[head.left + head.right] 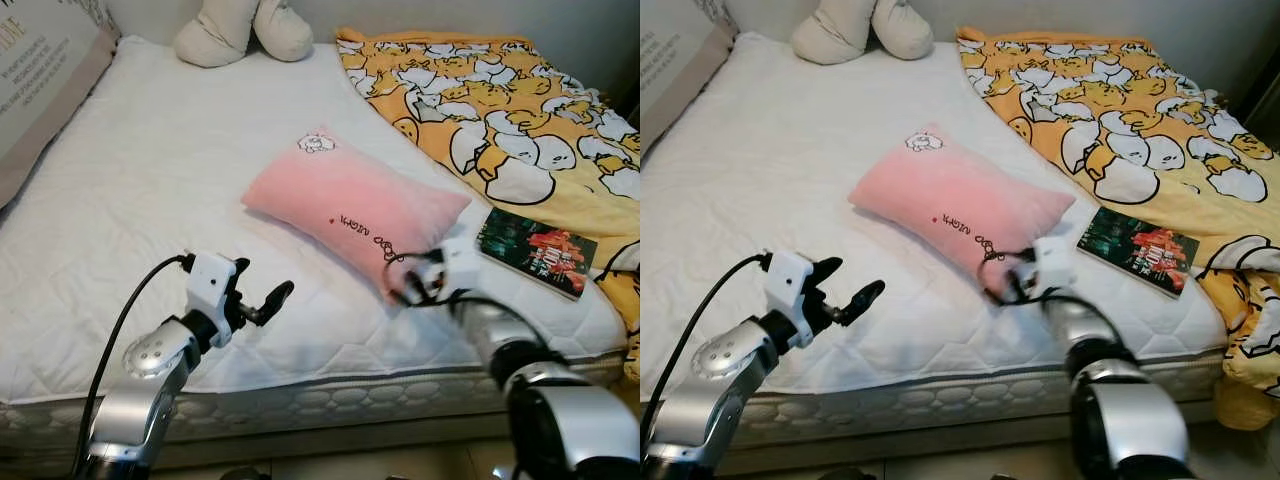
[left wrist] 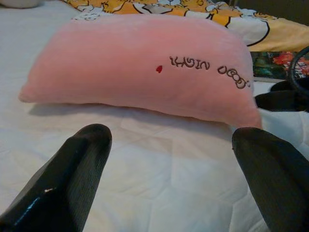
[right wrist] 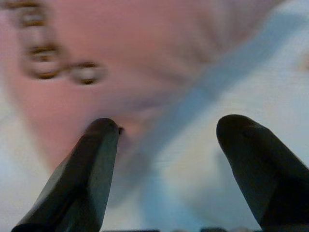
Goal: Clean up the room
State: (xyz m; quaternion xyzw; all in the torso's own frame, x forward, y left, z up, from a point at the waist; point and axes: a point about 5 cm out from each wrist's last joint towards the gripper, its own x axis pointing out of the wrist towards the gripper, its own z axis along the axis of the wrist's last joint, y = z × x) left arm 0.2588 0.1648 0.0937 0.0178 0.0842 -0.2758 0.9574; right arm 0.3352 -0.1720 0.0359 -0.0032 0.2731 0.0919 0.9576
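My right gripper (image 1: 398, 292), fingers spread, sits at the near corner of the soft pink rectangular pillow (image 1: 352, 207) mid-frame on the white quilted mattress (image 1: 150, 190). My left gripper (image 1: 262, 305) hovers open, lower left.

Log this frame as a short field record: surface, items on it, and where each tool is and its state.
surface: bed, white quilted cover
items: pink pillow in the middle; book beside it; yellow blanket; cream plush at the head
left tool: open, over the mattress, short of the pillow
right tool: open, at the pillow's near corner
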